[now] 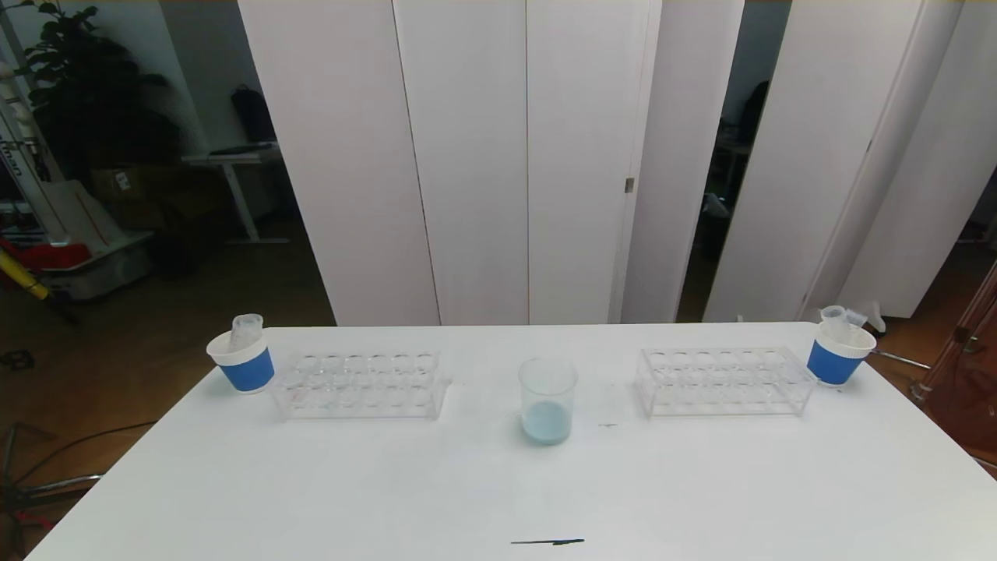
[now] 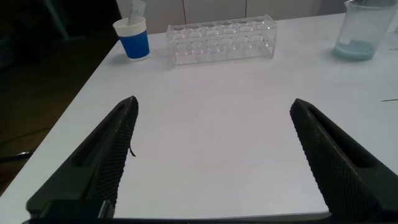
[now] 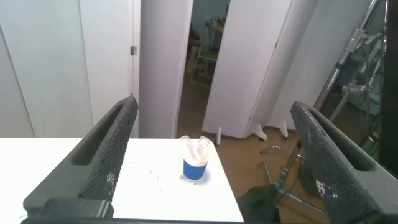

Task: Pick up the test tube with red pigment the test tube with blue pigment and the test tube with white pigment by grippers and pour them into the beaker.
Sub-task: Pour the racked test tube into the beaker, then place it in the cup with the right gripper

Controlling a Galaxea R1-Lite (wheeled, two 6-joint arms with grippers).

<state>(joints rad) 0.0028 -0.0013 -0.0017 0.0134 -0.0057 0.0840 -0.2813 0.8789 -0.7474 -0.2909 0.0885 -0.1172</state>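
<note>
The beaker stands upright near the middle of the bench, with a pale blue layer settled in its bottom. To its left and to its right lie two clear racks, the left rack and the right rack, and every slot that can be made out looks empty. Beyond each rack, at the bench's far corners, stands a blue-and-white paper cup: the left cup holds one clear tube leaning out of it, the right cup holds what look like two. Whether any pigment remains in those tubes cannot be told.

Judged from this, the pouring is done or close to done: the tubes sit discarded in the cups, and colour is already in the beaker. If any tube is left to pour, the next move calls for a reach out to a corner cup and a pinch on a slim tube leaning at an angle.

The left gripper hovers over the near bench, on the near side of the left rack, jaws spread wide and holding nothing. The right gripper looks toward the right cup, jaws equally wide and empty.

Both cups stand close to the bench's side edges, so a nudge outward could tip one off. The broad near half of the bench around the beaker is bare save a thin dark mark by the front edge
</note>
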